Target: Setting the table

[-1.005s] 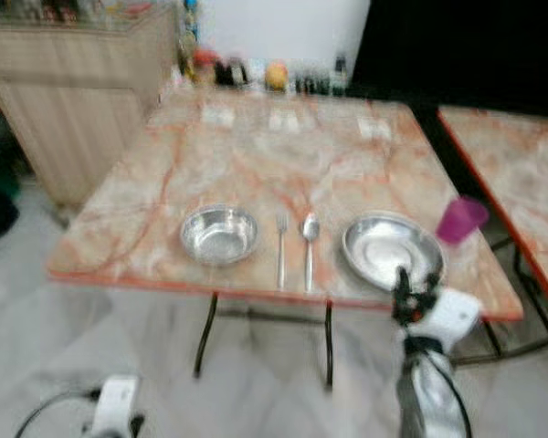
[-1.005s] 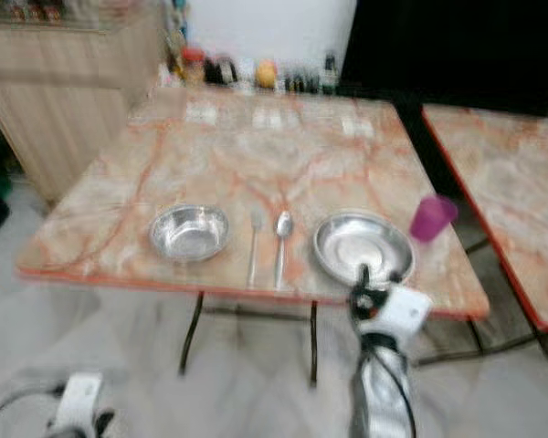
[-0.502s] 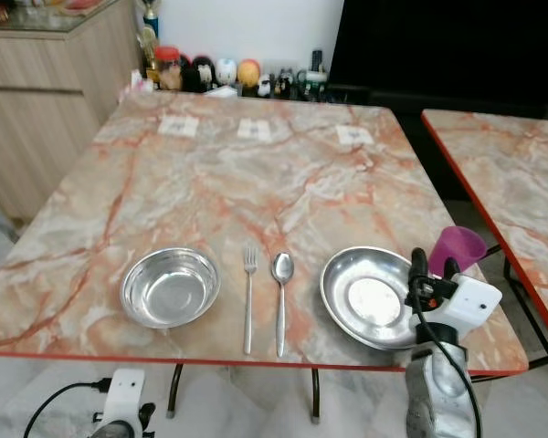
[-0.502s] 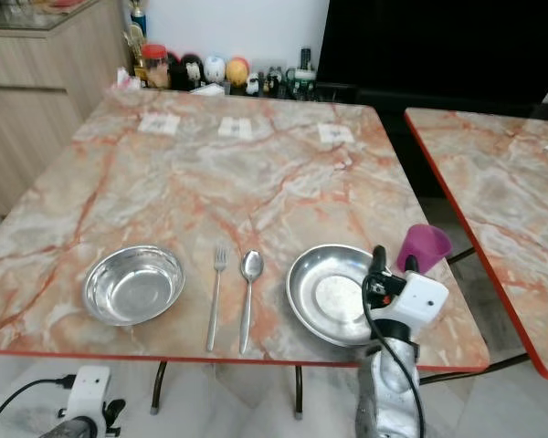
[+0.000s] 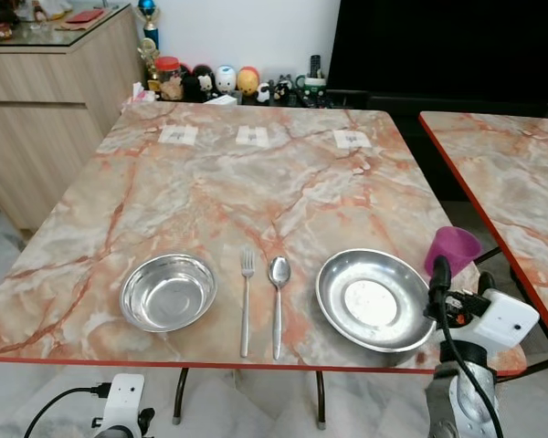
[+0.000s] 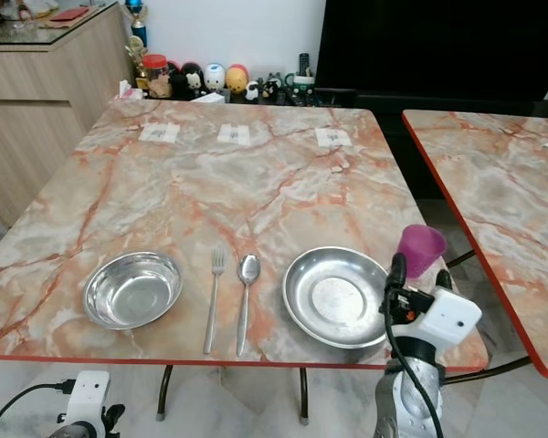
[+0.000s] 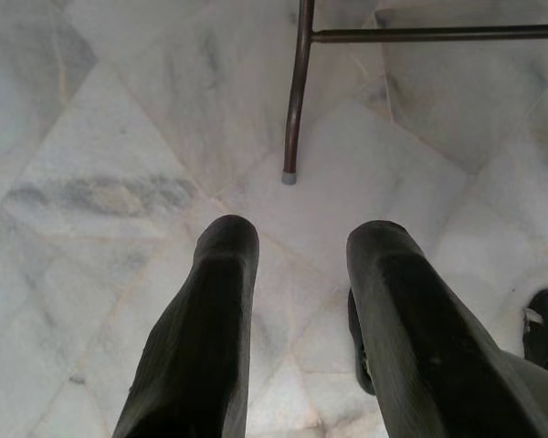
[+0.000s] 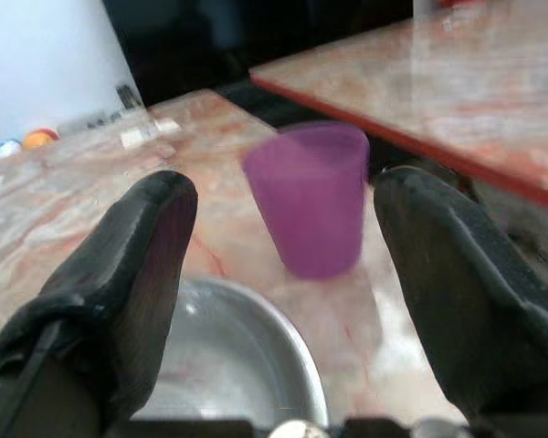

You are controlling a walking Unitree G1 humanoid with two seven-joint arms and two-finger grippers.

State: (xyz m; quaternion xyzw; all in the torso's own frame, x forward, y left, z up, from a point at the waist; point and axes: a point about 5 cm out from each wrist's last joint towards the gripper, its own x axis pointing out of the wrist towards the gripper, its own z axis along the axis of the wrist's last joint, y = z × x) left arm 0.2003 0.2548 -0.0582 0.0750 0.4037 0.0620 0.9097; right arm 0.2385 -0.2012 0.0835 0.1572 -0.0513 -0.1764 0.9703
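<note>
A: Place setting laid out along the near edge of the marble-patterned desk (image 5: 256, 173): a shallow steel bowl (image 5: 168, 291), then a fork (image 5: 246, 299) and spoon (image 5: 277, 290) lying side by side, then a wide steel plate (image 5: 373, 299).

B: And the purple cup (image 5: 452, 250) stands upright at the desk's right edge, just beyond the plate. That's the target, I'd say.

A: Right tool (image 8: 292, 274) is released, fingers spread wide, and in the right wrist view the cup sits between them but farther off, not yet inside the grip.

B: So, to do this well: push forward and level until the fingers flank the cup's middle, then close gently. It tapers toward the base, so a grip too low could let it slide up and out.

A: It looks like smooth, thin plastic, slightly translucent, probably light. Squeeze softly or it flexes.

B: Watch the plate, too. One finger hangs over its polished rim; clip that and the plate skates on the glossy desk.

A: And the cup is near the red-trimmed edge, so a nudge sideways could send it to the floor.

B: The left tool (image 7: 301, 301)?

A: Hanging idle over the pale tiled floor (image 7: 110, 137), fingers parted, holding nothing. There's a dark shape beside it; I can't make out what.
</note>
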